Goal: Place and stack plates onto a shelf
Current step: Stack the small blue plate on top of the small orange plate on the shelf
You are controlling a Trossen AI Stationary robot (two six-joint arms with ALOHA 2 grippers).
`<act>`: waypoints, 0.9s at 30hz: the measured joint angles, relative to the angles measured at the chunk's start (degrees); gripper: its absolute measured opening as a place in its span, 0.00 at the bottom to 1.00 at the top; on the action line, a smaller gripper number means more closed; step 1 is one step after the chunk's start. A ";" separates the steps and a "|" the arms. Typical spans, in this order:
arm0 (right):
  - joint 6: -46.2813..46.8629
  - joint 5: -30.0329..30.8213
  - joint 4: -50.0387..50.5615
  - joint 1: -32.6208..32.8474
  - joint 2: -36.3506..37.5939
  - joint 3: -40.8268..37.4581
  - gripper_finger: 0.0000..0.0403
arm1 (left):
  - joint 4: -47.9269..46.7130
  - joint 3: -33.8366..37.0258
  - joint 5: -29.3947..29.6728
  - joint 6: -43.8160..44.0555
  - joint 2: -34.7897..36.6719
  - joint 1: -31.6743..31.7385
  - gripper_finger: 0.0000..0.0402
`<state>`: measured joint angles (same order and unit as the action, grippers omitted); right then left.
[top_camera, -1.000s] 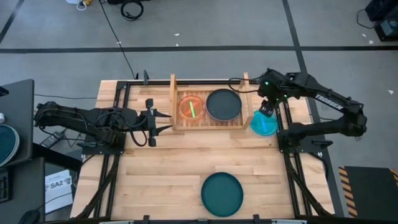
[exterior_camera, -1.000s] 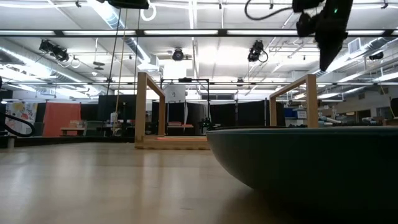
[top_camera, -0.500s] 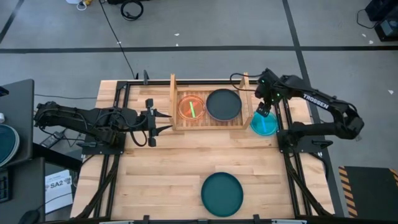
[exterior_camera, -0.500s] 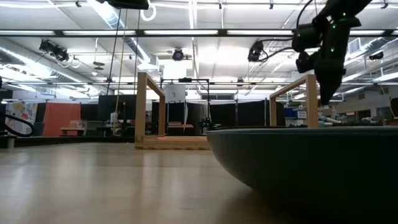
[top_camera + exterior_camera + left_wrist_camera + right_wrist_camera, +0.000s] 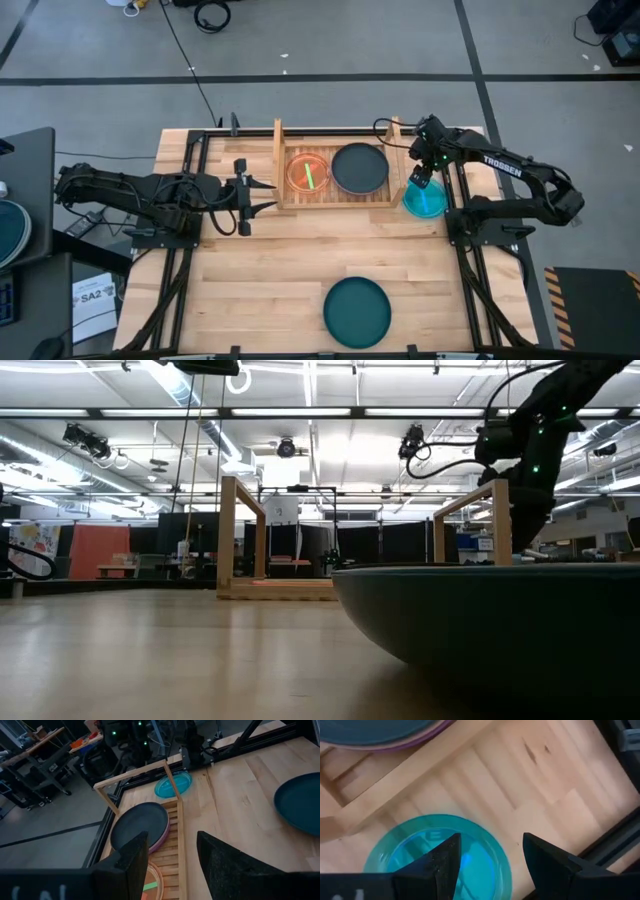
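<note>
The shelf [image 5: 335, 175] stands at the table's far middle. A translucent orange plate [image 5: 308, 172] lies flat on the slats of its left half. Its right half holds a stack topped by a dark plate [image 5: 359, 167], with pink and purple rims [image 5: 161, 836] showing beneath. A translucent cyan plate [image 5: 425, 199] lies flat on the table just right of the shelf. My right gripper [image 5: 491, 840] hangs open over its far rim, pointing steeply down. A dark teal plate [image 5: 357, 311] lies near the front edge. My left gripper [image 5: 265, 195] waits open to the left of the shelf.
The shelf's right side board [image 5: 396, 150] stands close beside my right gripper. The right arm's black base frame [image 5: 485, 225] borders the cyan plate on the right. Bare tabletop [image 5: 260, 280] stretches between the shelf and the teal plate.
My right gripper has come down toward the cyan plate, staying open, and now hangs low over its far rim beside the shelf's right board. No plate has moved.
</note>
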<state>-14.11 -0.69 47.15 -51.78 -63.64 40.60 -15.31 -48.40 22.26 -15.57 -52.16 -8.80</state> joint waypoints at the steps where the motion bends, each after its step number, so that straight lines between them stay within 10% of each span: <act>1: -0.02 0.39 -0.21 -0.05 0.00 -0.02 0.54 | 0.02 0.00 0.00 0.00 0.00 0.00 0.43; 27: -6.84 -0.24 -5.67 -0.94 -16.63 0.20 0.54 | 0.03 0.00 0.00 1.51 0.00 0.00 0.43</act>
<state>-20.95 -0.93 41.48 -52.72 -80.27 40.80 -15.27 -48.40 22.26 -14.06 -52.16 -8.80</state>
